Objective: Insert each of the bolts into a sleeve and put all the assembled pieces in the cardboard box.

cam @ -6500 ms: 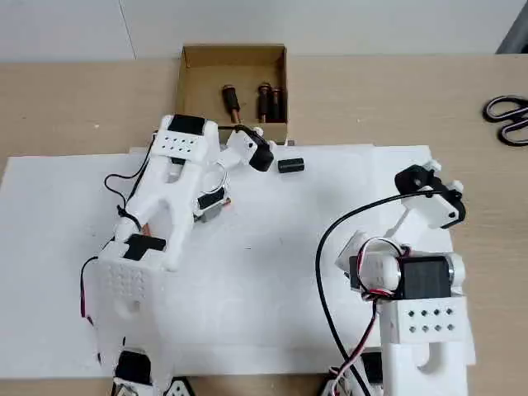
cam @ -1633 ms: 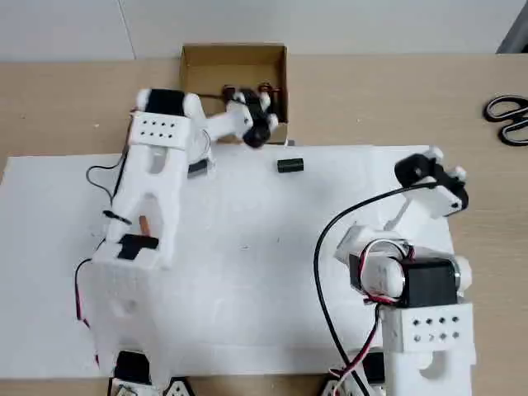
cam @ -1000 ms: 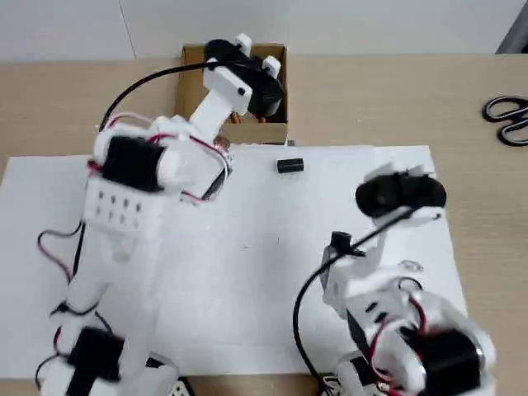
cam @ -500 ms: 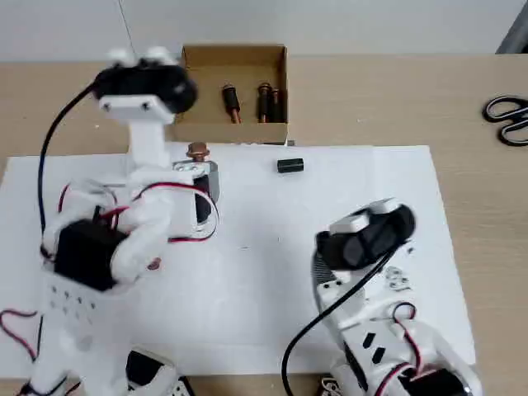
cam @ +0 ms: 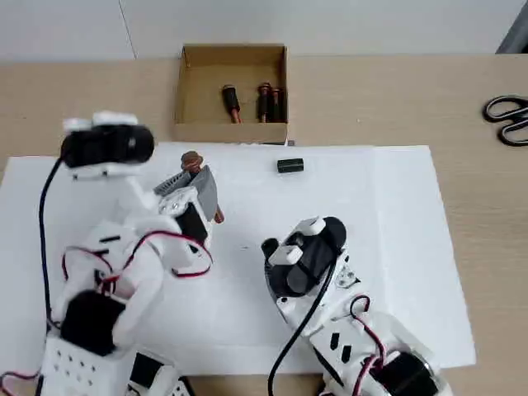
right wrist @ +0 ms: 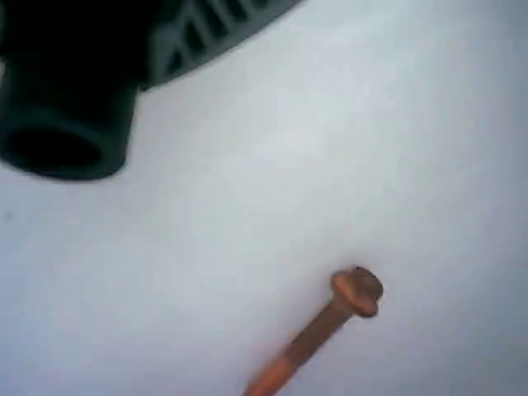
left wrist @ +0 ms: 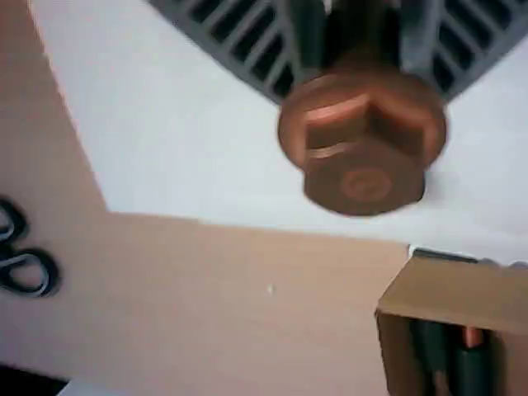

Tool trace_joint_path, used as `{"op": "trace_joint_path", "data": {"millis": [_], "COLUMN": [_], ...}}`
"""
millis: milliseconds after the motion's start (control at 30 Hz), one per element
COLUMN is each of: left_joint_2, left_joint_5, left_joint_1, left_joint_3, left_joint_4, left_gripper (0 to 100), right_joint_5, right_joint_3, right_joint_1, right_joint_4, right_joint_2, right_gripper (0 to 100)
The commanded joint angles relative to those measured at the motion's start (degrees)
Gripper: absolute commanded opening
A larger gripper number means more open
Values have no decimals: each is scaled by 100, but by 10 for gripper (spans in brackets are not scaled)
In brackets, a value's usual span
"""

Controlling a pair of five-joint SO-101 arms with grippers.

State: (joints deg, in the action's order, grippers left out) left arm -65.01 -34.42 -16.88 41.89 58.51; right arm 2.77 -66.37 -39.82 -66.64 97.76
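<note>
My left gripper (cam: 195, 180) is shut on a copper bolt (cam: 191, 158) over the left part of the white paper; the bolt's hex head (left wrist: 363, 144) faces the left wrist camera. My right gripper (cam: 274, 247) hangs over the paper's middle, shut on a black sleeve (right wrist: 59, 124). A loose bolt (right wrist: 326, 334) lies on the paper in front of it, partly under the left arm (cam: 218, 216). Another black sleeve (cam: 289, 165) lies near the paper's far edge. The cardboard box (cam: 188, 91) at the back holds three assembled pieces (cam: 264, 101).
Scissors (cam: 507, 118) lie on the wooden table at the far right. The white paper (cam: 404, 214) covers the middle of the table. Both arms' bodies and cables crowd the near edge. The box corner (left wrist: 450, 305) appears beyond the held bolt.
The left arm has drawn back from in front of the box to the paper's left part, bolt in its gripper. The right arm has folded down and swung left toward the paper's middle.
</note>
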Motion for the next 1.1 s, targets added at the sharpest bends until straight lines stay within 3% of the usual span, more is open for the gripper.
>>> {"op": "trace_joint_path", "data": {"millis": [0, 333, 733, 1067], "left_joint_2": [-791, -2365, -2435, -2453], "left_joint_5": [-62, -299, -299, -299], "left_joint_1": [-70, -826, -826, -835], "left_joint_3": [664, 2193, 2018, 1842], "left_joint_4": [-615, -721, -1055, -527], "left_gripper": [6, 6, 6, 6], "right_joint_5": [176, 176, 176, 316], "right_joint_3": [18, -18, -457, -448], "right_joint_1": [-57, -259, -637, -611], "right_joint_4": [233, 233, 470, 840], "right_joint_2": [13, 4, 48, 31], "right_gripper": [3, 3, 3, 3]}}
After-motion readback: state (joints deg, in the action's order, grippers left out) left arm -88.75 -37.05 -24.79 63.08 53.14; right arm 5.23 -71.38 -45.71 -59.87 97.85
